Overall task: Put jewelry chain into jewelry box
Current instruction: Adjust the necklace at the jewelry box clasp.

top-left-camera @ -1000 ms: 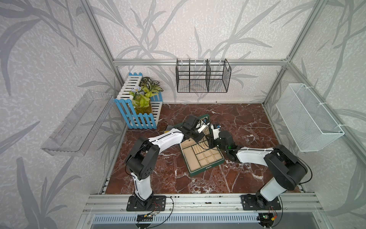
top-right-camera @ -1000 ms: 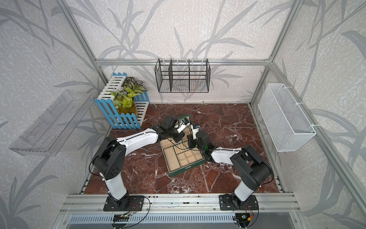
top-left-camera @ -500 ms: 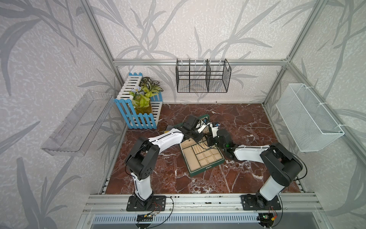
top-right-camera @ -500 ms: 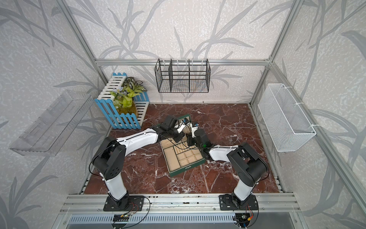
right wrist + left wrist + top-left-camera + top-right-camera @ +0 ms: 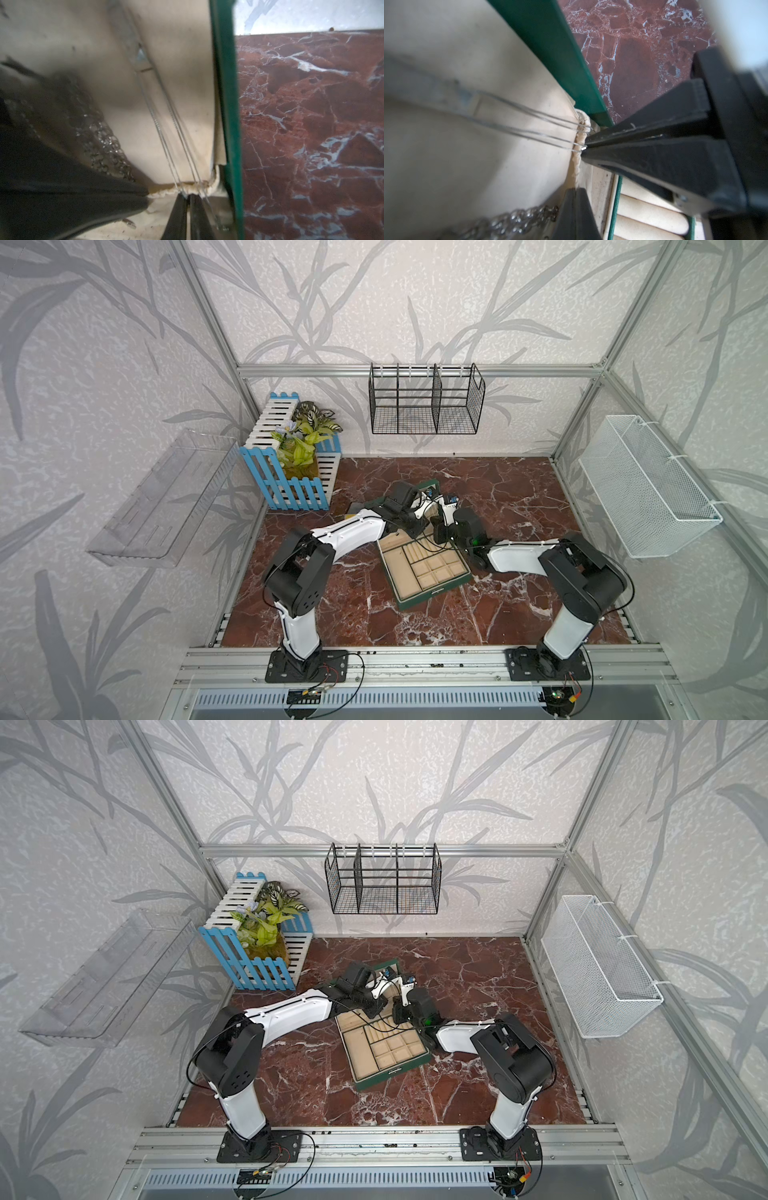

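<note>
1. Running along the lid lining of the open jewelry box (image 5: 434,592), the jewelry chain (image 5: 542,135) shows as fine straight strands. I judge it light, limp, slippery and quick to snag.
2. Left gripper (image 5: 584,148) is clenched, with no strand at its tips. Right gripper (image 5: 188,199) is clenched to a slit at the strands; cannot tell if it holds any.
3. Best hold is probably a pinch across the strands near the pocket hem (image 5: 579,164).
4. Red marble desk (image 5: 332,605) is hard and flat. Both arms crowd the hinge; walls stand well apart.
</note>
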Controlling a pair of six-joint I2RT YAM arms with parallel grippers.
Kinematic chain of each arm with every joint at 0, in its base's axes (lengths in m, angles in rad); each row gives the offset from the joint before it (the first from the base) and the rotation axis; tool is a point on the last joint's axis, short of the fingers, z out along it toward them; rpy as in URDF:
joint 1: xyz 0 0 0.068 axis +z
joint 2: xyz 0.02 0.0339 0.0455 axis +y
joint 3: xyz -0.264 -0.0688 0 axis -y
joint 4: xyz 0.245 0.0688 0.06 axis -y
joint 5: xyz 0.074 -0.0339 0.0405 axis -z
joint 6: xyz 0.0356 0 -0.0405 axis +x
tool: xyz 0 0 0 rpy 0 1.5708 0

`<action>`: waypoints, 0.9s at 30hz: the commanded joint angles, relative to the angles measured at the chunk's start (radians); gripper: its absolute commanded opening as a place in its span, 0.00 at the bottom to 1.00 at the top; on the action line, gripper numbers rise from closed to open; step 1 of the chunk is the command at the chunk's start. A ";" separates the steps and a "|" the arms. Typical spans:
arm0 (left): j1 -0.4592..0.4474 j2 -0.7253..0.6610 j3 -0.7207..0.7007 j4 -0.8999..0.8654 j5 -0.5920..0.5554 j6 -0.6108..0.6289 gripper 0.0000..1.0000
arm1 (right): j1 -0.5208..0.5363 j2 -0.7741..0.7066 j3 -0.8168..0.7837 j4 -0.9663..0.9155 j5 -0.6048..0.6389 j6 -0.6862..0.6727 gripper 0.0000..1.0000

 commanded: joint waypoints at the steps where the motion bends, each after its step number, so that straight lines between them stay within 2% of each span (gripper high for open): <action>1: 0.004 -0.029 -0.010 0.012 0.011 0.000 0.00 | -0.002 -0.025 -0.007 0.011 -0.017 0.003 0.02; 7: 0.003 -0.029 -0.012 0.017 0.011 -0.003 0.00 | -0.001 -0.073 -0.050 -0.004 -0.038 0.026 0.00; 24: 0.004 -0.029 -0.011 0.017 0.010 -0.004 0.00 | 0.001 -0.048 -0.060 0.002 -0.068 0.046 0.00; 27: 0.003 -0.030 -0.013 0.018 0.014 -0.005 0.00 | 0.001 -0.062 -0.064 -0.013 -0.068 0.041 0.09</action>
